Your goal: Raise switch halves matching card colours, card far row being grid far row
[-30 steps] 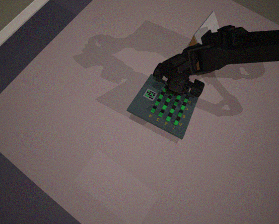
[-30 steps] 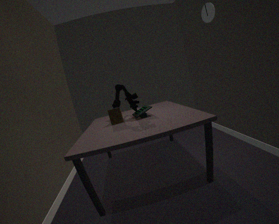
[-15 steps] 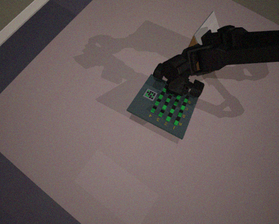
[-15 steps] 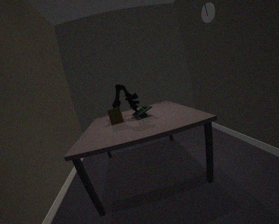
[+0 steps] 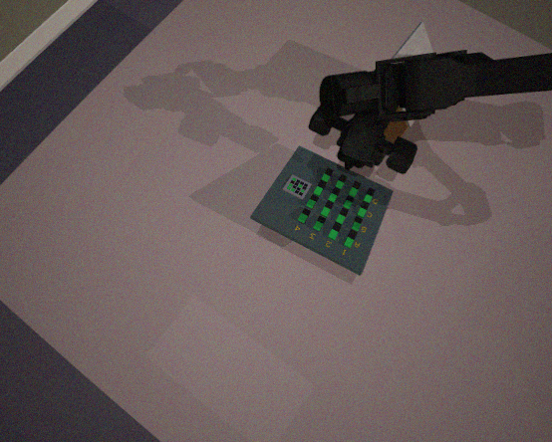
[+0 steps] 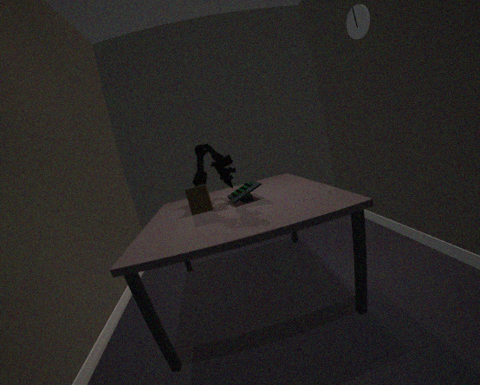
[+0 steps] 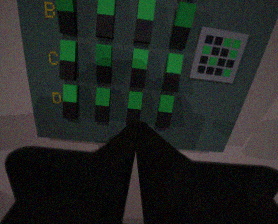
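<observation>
In the wrist view we see the jaws pressed together with nothing between them, their fingertips (image 5: 349, 166) (image 6: 232, 186) over the near edge of the switch panel (image 5: 274, 204) (image 6: 254, 186) (image 7: 210, 117); the nearest switches ahead of the jaws are row D (image 5: 370, 194) (image 7: 70, 95), and the tips overlap the foot of its third switch from the left, though we cannot tell whether they touch it; to the right of the jaws and farther out lies the small card (image 5: 297, 186) (image 7: 220, 55), and only this close view lets us read its squares: far row dark, dark, green, green; next green, dark, dark, green; then dark, green, dark, dark; near row dark, dark, dark, green; the top view gives us row A (image 5: 350, 242) and the column numbers, which the wrist view cuts off; the exterior view alone shows us the panel tilted above the tabletop (image 5: 224, 373) (image 6: 195, 234), the jaws slanting down towards it from the arm (image 5: 498, 80) (image 6: 200, 165), and a clock (image 6: 358, 22) high above them on the wall.
</observation>
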Available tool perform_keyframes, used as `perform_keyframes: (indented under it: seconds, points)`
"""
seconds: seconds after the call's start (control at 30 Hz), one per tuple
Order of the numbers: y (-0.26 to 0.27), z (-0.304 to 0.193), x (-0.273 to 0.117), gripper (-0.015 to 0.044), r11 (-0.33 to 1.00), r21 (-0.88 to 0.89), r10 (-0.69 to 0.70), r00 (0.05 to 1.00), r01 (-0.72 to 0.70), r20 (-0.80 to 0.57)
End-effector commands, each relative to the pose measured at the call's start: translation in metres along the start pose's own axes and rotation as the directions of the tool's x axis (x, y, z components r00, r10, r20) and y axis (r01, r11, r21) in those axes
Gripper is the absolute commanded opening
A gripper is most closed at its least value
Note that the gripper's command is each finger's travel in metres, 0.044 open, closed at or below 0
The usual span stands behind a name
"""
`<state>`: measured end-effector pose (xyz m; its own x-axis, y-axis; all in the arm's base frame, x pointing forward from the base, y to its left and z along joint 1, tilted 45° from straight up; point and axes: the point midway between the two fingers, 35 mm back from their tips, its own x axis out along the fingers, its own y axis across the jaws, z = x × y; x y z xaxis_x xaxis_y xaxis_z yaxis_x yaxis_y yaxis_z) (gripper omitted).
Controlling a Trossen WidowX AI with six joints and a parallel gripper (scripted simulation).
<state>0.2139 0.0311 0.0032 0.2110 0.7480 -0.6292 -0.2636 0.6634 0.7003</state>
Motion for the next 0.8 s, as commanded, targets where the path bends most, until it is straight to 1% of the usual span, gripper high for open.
perform_keyframes:
  seconds: [0.0,0.1,0.27,0.4,0.57,0.77]
  points:
    - [0.001,0.001,-0.015,0.0000,1.000,-0.012,-0.003,1.000,0.003,0.011]
    - [0.000,0.001,-0.016,0.0000,1.000,-0.012,-0.003,1.000,0.003,0.011]
    - [-0.031,-0.016,-0.016,0.0000,1.000,-0.013,-0.006,1.000,0.006,0.010]
    - [-0.032,-0.017,-0.014,0.0000,1.000,-0.013,-0.006,1.000,0.006,0.012]
    - [-0.032,-0.018,0.018,0.0000,1.000,-0.013,-0.004,0.999,0.004,0.037]
    - [-0.031,-0.018,0.021,0.0000,1.000,-0.013,-0.003,0.999,0.003,0.038]
